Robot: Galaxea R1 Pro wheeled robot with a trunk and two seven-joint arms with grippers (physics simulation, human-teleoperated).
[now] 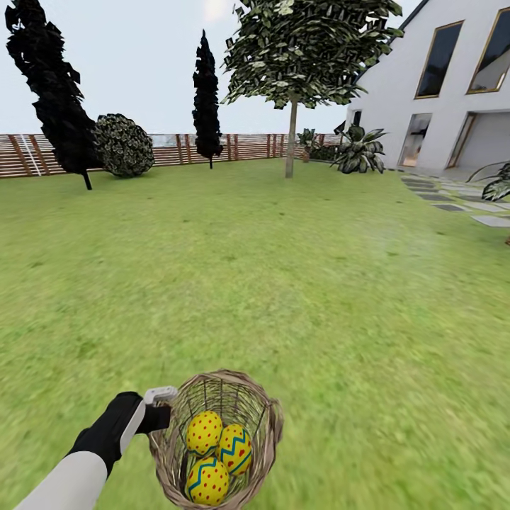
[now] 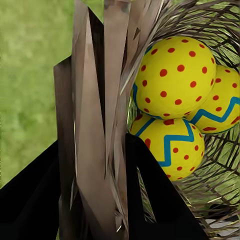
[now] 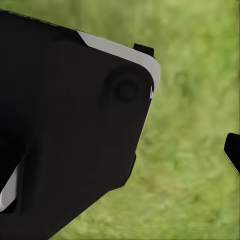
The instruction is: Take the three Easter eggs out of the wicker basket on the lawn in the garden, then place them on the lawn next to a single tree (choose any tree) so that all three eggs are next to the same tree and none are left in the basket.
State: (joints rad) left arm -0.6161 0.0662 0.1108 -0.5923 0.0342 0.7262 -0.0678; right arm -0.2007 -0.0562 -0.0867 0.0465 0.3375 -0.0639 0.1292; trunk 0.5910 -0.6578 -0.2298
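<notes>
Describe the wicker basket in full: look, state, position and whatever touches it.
The wicker basket is small, round and deep, woven of brown strands with open gaps that let the grass show through. It appears tilted, its mouth facing the head camera, low in that view over the lawn. Three Easter eggs lie together inside. The left gripper is clamped on its rim, one dark finger either side of the weave in the left wrist view.
</notes>
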